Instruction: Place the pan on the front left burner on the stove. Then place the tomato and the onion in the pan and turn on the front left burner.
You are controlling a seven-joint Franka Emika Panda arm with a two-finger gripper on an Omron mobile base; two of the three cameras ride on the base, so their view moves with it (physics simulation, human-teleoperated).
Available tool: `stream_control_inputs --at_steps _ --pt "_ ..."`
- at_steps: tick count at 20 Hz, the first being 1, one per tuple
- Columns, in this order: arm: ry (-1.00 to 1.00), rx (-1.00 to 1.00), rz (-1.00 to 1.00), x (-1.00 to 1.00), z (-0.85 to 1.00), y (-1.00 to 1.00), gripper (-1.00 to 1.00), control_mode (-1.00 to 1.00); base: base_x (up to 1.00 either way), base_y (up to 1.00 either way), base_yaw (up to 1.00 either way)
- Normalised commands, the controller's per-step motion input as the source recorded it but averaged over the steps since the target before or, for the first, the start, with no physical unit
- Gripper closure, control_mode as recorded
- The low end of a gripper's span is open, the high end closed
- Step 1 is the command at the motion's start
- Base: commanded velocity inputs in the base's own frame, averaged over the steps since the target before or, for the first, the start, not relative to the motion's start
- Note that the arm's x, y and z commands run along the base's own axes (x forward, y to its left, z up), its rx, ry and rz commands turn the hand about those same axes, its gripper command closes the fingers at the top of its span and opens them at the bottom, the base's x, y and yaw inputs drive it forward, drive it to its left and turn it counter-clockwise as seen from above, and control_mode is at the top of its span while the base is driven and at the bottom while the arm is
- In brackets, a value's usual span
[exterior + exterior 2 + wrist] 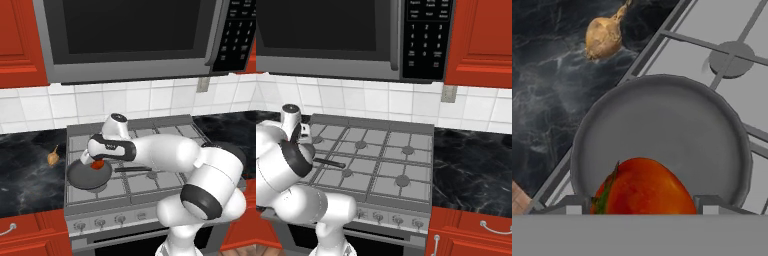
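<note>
The dark pan [82, 179] sits on the stove [150, 186] at the front left, its long handle [331, 162] pointing right. It covers the front left burner, which is hidden. Just above the pan's inside my gripper [95, 162] is shut on the red tomato [98, 164]. In the hand view the tomato [644, 187] lies between my fingertips [567, 204], over the near part of the pan [662, 125]. The tan onion [53, 158] rests on the black counter left of the stove, beyond the pan's rim in the hand view [603, 36].
A row of grey knobs [100, 222] runs along the stove front. A smaller burner cap [732, 57] lies behind the pan. A microwave [130, 35] hangs above the stove. Red cabinets flank it, and black counter [471, 165] lies on both sides.
</note>
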Motion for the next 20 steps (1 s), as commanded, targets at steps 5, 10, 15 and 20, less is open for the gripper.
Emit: stream_control_inputs --at_steps 5,10,15,20 --pt "0.0 0.0 0.0 0.1 -0.32 0.0 1.0 -1.0 0.0 0.0 0.0" --pt "0.0 0.0 0.0 0.16 -0.21 0.0 1.0 -1.0 0.0 0.0 0.0" --pt "0.0 0.0 0.0 0.25 -0.14 0.0 1.0 -1.0 0.0 0.0 0.0" --pt "0.0 0.0 0.0 0.22 -0.21 0.0 1.0 -1.0 0.0 0.0 0.0"
